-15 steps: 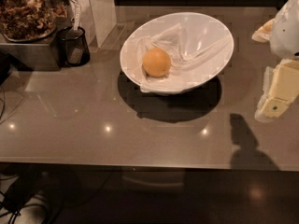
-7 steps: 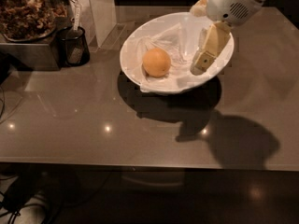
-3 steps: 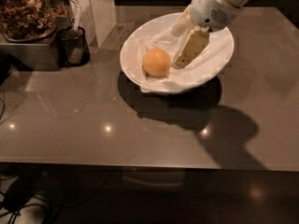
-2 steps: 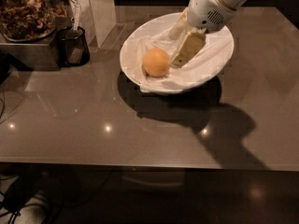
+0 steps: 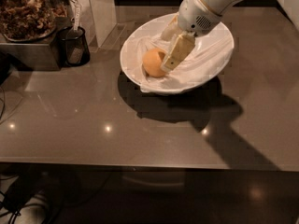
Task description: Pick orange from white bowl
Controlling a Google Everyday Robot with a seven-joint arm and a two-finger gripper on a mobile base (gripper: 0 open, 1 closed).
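Observation:
The orange (image 5: 152, 62) lies in the left part of the white bowl (image 5: 225, 49), on its thin wrinkly white lining. The bowl stands on the grey-brown counter, its rim tilted. My gripper (image 5: 165, 53) comes in from the upper right on a white arm and is down inside the bowl, right against the orange's right side. Its cream fingers (image 5: 178, 52) stand apart and it holds nothing. The near finger covers the orange's right edge.
A small black cup (image 5: 72, 46) with a utensil in it stands left of the bowl. A container of brown dried stuff (image 5: 25, 13) is at the far left, a white post (image 5: 96, 6) behind. The counter's front edge (image 5: 140, 164) runs across the bottom.
My gripper came in from the right edge, went over the bowl and moved leftward and down inside it, ending against the orange. The orange and the bowl have not moved.

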